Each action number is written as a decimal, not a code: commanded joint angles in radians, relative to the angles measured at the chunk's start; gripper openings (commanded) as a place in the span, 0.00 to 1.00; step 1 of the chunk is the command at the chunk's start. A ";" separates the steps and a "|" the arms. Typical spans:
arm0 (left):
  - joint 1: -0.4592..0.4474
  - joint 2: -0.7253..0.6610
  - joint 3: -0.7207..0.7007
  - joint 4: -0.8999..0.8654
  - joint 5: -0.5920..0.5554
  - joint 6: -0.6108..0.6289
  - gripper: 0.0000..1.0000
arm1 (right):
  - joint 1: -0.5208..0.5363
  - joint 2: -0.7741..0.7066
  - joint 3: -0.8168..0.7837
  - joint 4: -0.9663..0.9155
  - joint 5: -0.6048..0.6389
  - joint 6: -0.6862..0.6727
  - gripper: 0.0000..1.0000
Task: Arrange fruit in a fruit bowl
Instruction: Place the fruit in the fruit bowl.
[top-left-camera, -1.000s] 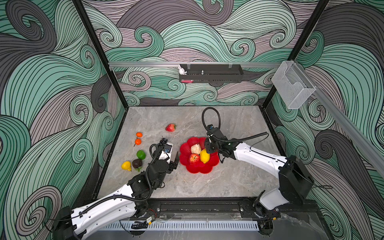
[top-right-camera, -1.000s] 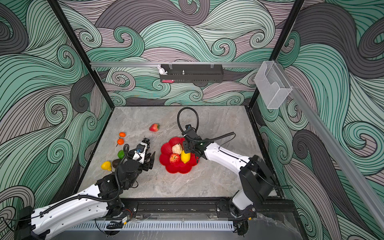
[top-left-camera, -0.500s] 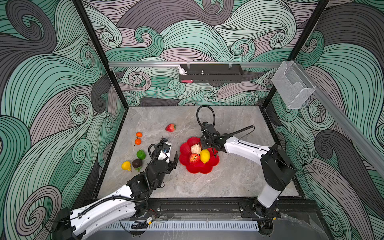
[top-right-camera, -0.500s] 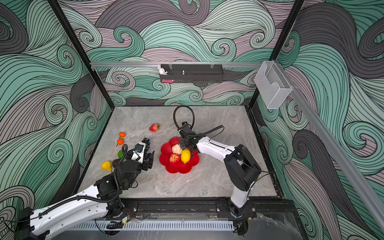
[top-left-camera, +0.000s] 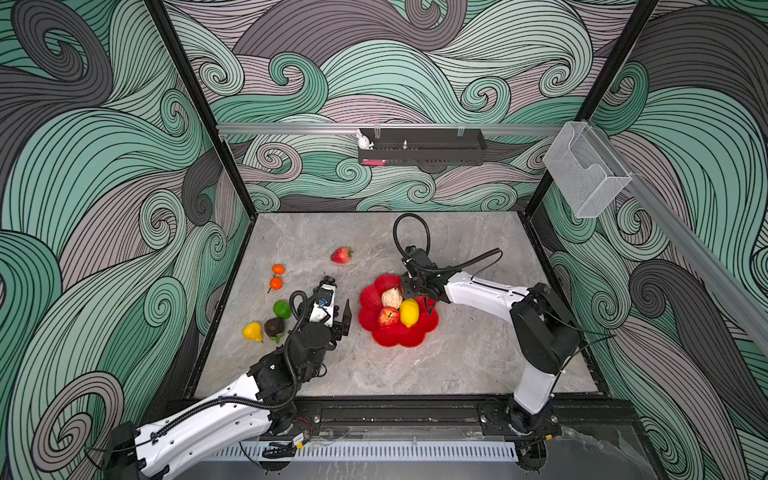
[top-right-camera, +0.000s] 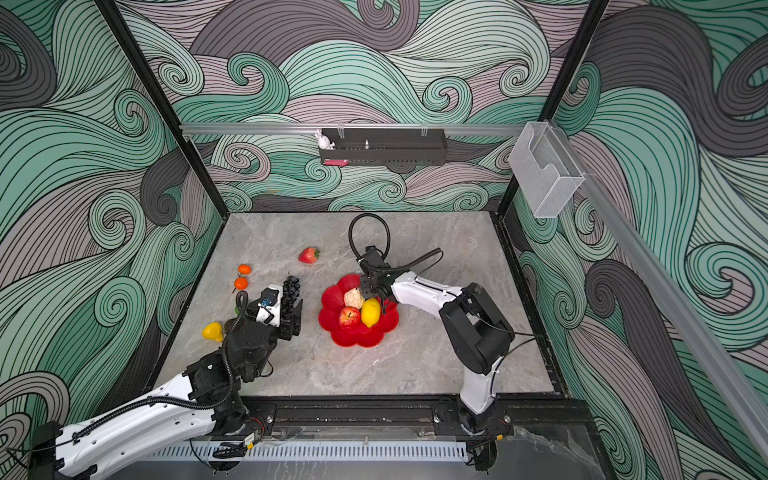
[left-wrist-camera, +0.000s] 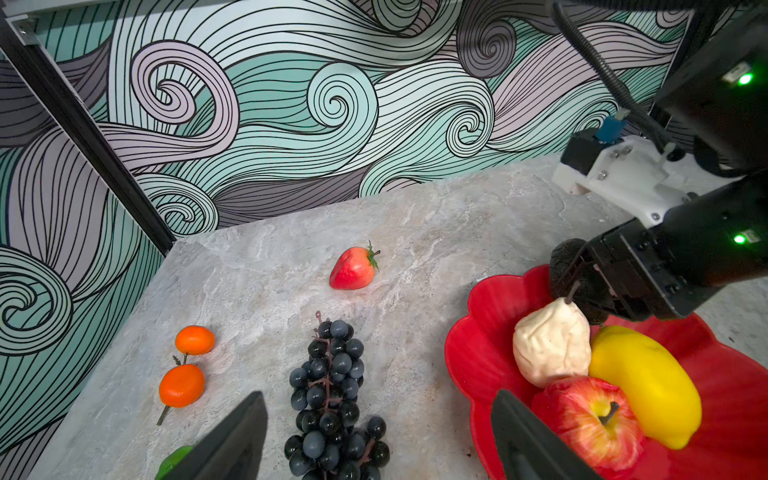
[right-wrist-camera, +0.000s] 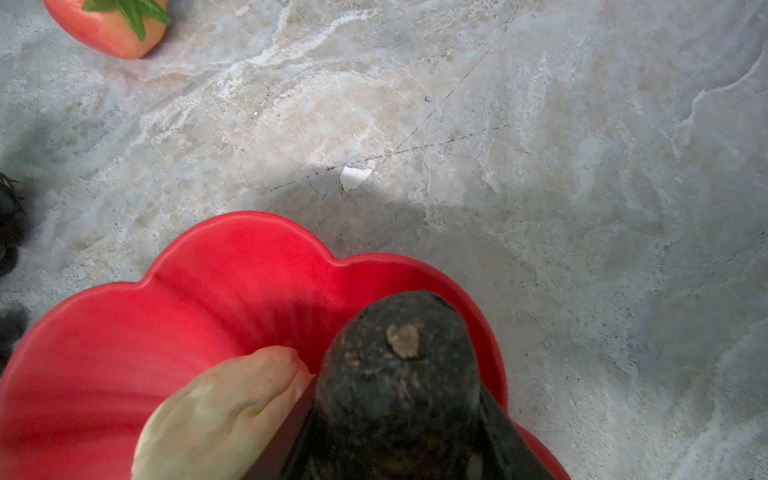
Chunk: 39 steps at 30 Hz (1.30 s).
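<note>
The glossy red scalloped plastic bowl (top-left-camera: 384, 338) sits mid-desk (top-left-camera: 457, 361), holding a beige lumpy piece (top-left-camera: 392, 297), a red apple (top-left-camera: 388, 318) and a yellow lemon (top-left-camera: 409, 312). At its far rim the right hand (left-wrist-camera: 582, 286) grips a dark avocado-like piece (right-wrist-camera: 399, 365) that touches the beige piece. Just beside the bowl, a dark grape bunch (left-wrist-camera: 332, 395) lies on the table, lower than the fingers of the wide-open left hand (left-wrist-camera: 378, 403). A red strawberry (left-wrist-camera: 352, 270) and two small oranges (left-wrist-camera: 182, 384) lie farther out.

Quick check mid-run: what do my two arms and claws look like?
The left arm and right arm have white shells, black joints and black ribbed cables looping outside. The left claw and right claw have flat black fingers with white camera mounts. Green indicator lights glow on the right wrist.
</note>
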 joint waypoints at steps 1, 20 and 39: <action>0.007 -0.023 -0.004 0.006 -0.053 -0.014 0.86 | -0.004 0.008 0.021 0.013 -0.019 0.019 0.46; 0.009 -0.118 -0.030 -0.010 -0.108 -0.020 0.86 | -0.007 -0.040 0.017 -0.028 -0.009 0.039 0.63; 0.063 -0.044 -0.030 0.033 -0.033 -0.057 0.85 | -0.015 -0.394 -0.115 -0.134 0.000 0.071 0.69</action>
